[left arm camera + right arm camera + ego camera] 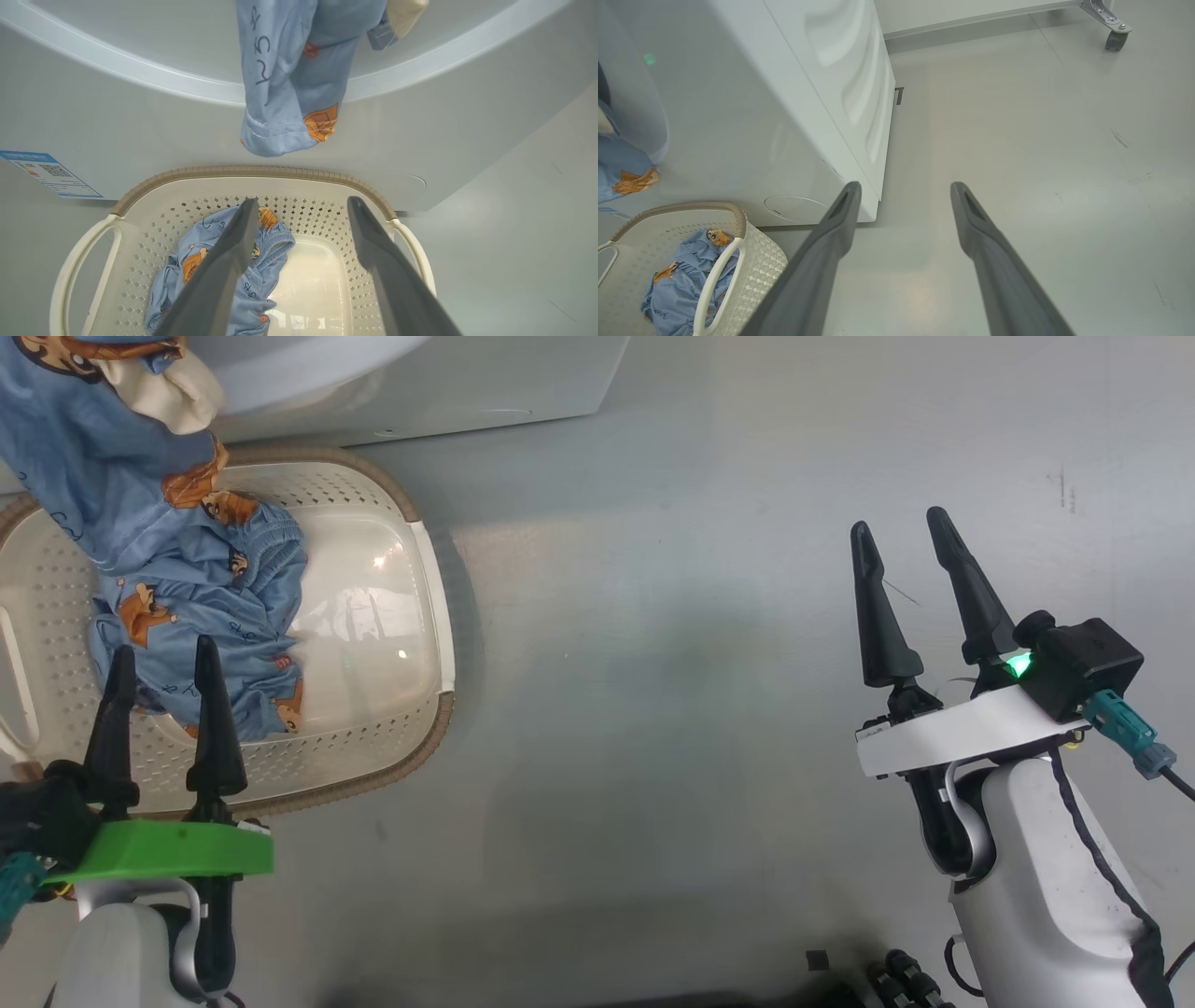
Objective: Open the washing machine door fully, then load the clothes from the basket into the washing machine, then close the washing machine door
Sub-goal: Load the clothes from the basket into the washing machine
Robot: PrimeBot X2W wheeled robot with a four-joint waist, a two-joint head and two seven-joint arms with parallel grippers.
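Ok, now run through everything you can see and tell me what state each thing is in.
Washer: clothing hanging out of its opening.
Basket: upright on the floor, partly filled.
Hanging garment: draped from the washer, dangling above the basket.
Crumpled clothes: lying loose in the basket.
Left claw: open, empty, aimed into the basket.
Right claw: open, empty, over the floor.
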